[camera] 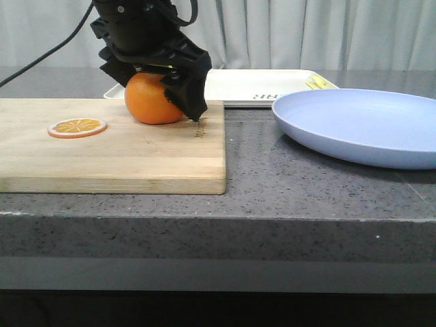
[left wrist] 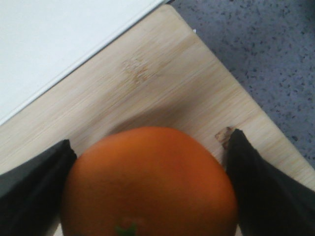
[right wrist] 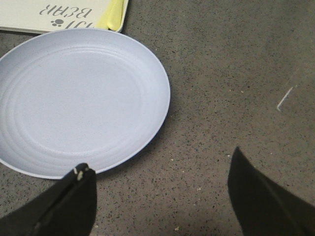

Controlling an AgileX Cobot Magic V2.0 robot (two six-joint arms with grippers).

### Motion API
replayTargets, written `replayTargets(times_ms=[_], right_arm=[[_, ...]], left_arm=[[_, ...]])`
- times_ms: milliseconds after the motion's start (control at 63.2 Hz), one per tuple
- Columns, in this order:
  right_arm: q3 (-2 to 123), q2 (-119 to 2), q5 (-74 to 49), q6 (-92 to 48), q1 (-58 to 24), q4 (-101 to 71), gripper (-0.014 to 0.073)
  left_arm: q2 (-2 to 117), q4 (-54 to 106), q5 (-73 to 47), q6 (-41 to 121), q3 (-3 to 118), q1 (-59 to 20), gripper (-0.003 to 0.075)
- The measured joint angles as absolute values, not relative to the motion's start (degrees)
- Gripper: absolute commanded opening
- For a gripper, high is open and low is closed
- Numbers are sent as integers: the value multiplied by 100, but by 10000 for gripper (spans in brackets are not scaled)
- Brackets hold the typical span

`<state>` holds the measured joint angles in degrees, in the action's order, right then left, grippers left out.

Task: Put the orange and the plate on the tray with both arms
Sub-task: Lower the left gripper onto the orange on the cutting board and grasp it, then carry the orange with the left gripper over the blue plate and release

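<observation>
The orange (camera: 153,99) rests on the wooden cutting board (camera: 136,157), near its far right corner. My left gripper (camera: 167,109) is down over it, one finger on each side touching its skin; in the left wrist view the orange (left wrist: 147,182) fills the gap of the gripper (left wrist: 150,139). The lavender-blue plate (camera: 361,126) lies on the counter at the right. My right gripper (right wrist: 160,158) is open and empty above bare counter beside the plate's rim (right wrist: 78,98); it does not show in the front view. The white tray (camera: 238,85) lies behind the board and plate.
A thin orange slice (camera: 77,127) lies on the left of the board. A yellow piece (camera: 320,83) sits at the tray's right end and shows in the right wrist view (right wrist: 112,14). The tray's edge (left wrist: 49,39) lies just beyond the board. The counter's front edge is near.
</observation>
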<state>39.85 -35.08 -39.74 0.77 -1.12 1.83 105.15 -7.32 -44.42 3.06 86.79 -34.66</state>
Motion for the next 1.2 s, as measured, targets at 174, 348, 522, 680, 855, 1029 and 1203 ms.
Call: replayTargets(times_ms=[174,348,522,680,855,1029,1203], right_arm=[[3985,-3508,-3974,77,-112,183,565],[3985,-3508,-3974,77,-112,183,565],[3985,-3508,-3974,77,-112,183,565],[3985,-3508,-3974,77,-112,183,565],[3985,-3508,-3974,77,-112,183,565],[3985,-3508,-3974,77,-112,183,565],[3985,-3508,-3974,77,-112,183,565]], left_arm=[[10524,-706,-4464,298,8694,-3466,489],[10524,-665,-4476,298,8715,-3466,421],[10588,-573,-4788,298,8979,-3544,421],[10598,-350,-4897,298,9566,-3826,423],[10851,-256,-4887,298,10251,-4345,423],[11438,-198,-4887,298,10808,-4771,423],[12028,-126,-4887,298,11374,-5052,423]])
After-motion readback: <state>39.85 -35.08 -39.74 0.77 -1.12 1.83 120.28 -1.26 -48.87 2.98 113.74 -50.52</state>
